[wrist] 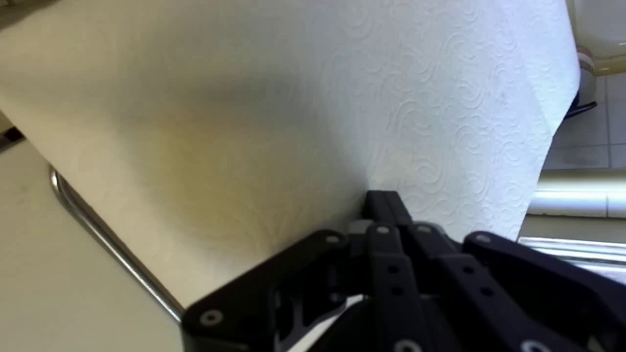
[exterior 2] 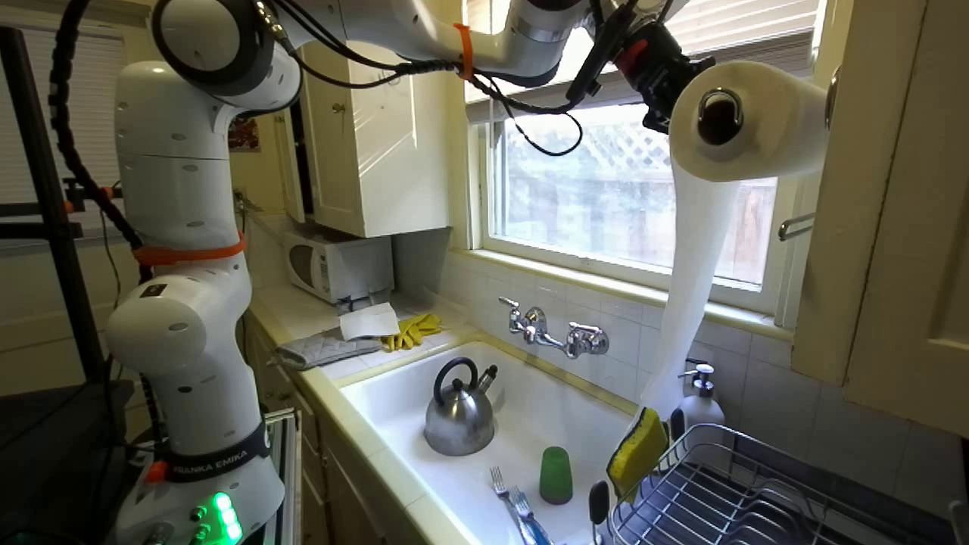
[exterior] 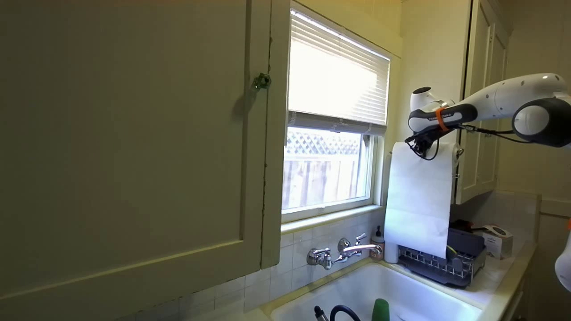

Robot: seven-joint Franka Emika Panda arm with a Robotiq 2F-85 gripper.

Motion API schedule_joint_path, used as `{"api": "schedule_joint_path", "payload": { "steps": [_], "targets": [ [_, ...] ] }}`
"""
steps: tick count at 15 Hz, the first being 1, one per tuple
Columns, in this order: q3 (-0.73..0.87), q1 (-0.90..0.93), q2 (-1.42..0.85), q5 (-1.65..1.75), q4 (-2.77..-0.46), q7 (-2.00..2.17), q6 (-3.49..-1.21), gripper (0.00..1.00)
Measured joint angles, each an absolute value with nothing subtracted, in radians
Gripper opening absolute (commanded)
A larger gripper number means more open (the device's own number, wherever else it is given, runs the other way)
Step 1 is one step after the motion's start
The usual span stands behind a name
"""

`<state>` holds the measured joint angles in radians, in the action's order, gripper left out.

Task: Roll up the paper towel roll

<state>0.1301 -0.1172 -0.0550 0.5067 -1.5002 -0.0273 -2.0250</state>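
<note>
- The paper towel roll (exterior 2: 776,121) hangs sideways on a wire holder (exterior 2: 719,91) beside the cabinet (exterior 2: 863,227), likely so that it can spin freely when paper is pulled.
- Its long loose sheet (exterior: 417,200) hangs near the window (exterior: 321,174), reaching down as far as the dish rack (exterior 2: 742,492) on the counter (exterior: 502,267); that is the length left to wind up.
- The gripper (wrist: 383,194) has its fingers drawn fully together, nothing seen between them, with the tips at the sheet; whether they press on it or stop just short is hard to tell.
- Held this way, it probably serves as a blunt pusher: stroking upward on the side where the sheet falls should turn the roll and take in the slack.
- Pushing too hard could crease or tear the sheet.
- An orange band (exterior 2: 465,51) straps a cable (exterior 2: 428,68) along the arm (exterior 2: 394,34), presumably to keep it from snagging.
</note>
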Motion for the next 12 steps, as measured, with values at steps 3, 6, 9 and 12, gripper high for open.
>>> {"api": "schedule_joint_path", "payload": {
  "steps": [3, 6, 9, 12],
  "targets": [
    [0.130, -0.117, -0.052, 0.506, -1.484, -0.027, -2.035, 0.00],
    [0.134, -0.119, -0.051, 0.506, -1.450, -0.027, -2.058, 0.00],
    [0.150, -0.132, -0.054, 0.507, -1.420, -0.027, -2.093, 0.00],
    [0.168, -0.148, -0.060, 0.507, -1.410, -0.027, -2.119, 0.00]
  ]
}}
